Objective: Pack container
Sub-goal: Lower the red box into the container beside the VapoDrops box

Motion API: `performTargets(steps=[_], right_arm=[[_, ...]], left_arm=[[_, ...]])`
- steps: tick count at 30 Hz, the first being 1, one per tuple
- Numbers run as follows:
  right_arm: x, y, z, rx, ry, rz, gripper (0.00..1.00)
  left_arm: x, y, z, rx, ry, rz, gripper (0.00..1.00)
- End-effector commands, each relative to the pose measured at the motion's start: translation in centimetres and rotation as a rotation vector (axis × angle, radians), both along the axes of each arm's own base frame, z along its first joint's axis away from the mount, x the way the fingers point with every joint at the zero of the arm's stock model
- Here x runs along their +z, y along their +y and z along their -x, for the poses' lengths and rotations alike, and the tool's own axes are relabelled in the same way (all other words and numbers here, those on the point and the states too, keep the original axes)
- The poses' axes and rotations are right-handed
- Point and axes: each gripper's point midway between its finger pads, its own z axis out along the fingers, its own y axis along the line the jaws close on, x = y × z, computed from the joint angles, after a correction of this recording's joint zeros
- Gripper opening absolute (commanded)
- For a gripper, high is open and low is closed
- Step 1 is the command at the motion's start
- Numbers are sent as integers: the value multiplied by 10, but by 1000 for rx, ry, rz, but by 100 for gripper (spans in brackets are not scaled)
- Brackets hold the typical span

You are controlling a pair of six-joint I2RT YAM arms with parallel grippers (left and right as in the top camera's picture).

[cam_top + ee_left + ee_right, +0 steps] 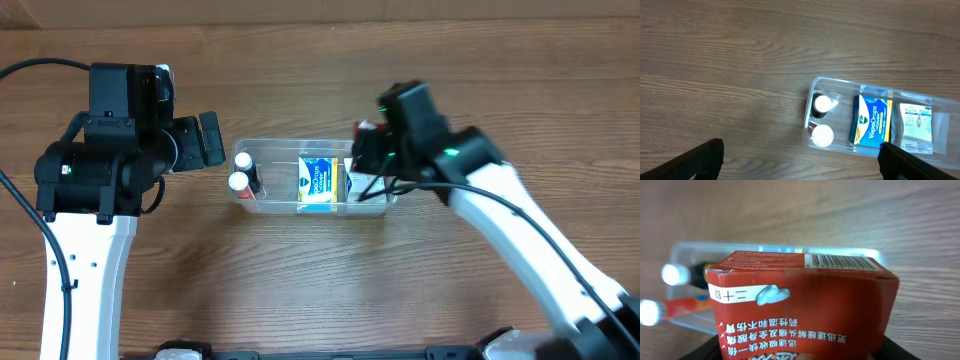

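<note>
The container (272,146) sits on the wooden desk (300,290) near the middle, between the two arms, with its long side running left to right. At its left end stand two small bottles with white caps (823,104), side by side. Next to them lies a blue and yellow VapoDrops packet (869,122), and beside that a white printed packet (914,127) towards the right end.

The left end effector (205,140) hangs just left of the container. Its two dark fingers (705,160) are spread wide apart at the lower corners of the left wrist view, with nothing held between them.

The right end effector (365,150) is at the container's right end and is clamped on a red carton (805,300). The carton carries white Chinese lettering, a barcode along its top edge and a small white tab on its face. It fills most of the right wrist view, with the container and the bottle caps showing behind it. Whether the carton touches the container cannot be told
</note>
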Motion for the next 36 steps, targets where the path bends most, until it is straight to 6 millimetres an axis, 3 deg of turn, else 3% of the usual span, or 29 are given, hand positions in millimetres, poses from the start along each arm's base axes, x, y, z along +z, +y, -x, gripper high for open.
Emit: performTargets(steps=[1, 5, 7, 12, 17, 24, 26, 30, 34, 36], right_arm=[[-42, 8, -7, 0, 81, 76, 68], [-89, 9, -9, -16, 182, 130, 68], [-100, 8, -11, -18, 198, 148, 68], [-103, 8, -12, -21, 197, 155, 68], [-103, 7, -12, -21, 197, 156, 85], [-101, 4, -14, -26, 184, 175, 84], [-87, -5, -17, -45, 149, 211, 82], [-19, -16, -17, -79, 20, 191, 79], [34, -26, -2, -98, -81, 118, 78], [48, -33, 10, -110, -87, 106, 78]], left_arm=[[4, 3, -3, 21, -10, 1, 100], [3, 3, -1, 19, -2, -2, 100], [3, 3, -2, 19, -3, -2, 100], [3, 3, -2, 19, -3, -1, 100], [3, 3, -2, 19, -3, -2, 100], [3, 3, -1, 19, -2, -2, 100], [3, 3, -1, 19, 1, -2, 100], [2, 4, 0, 15, 5, -10, 100], [2, 4, 1, 15, 8, -10, 100], [2, 4, 1, 15, 8, -10, 100]])
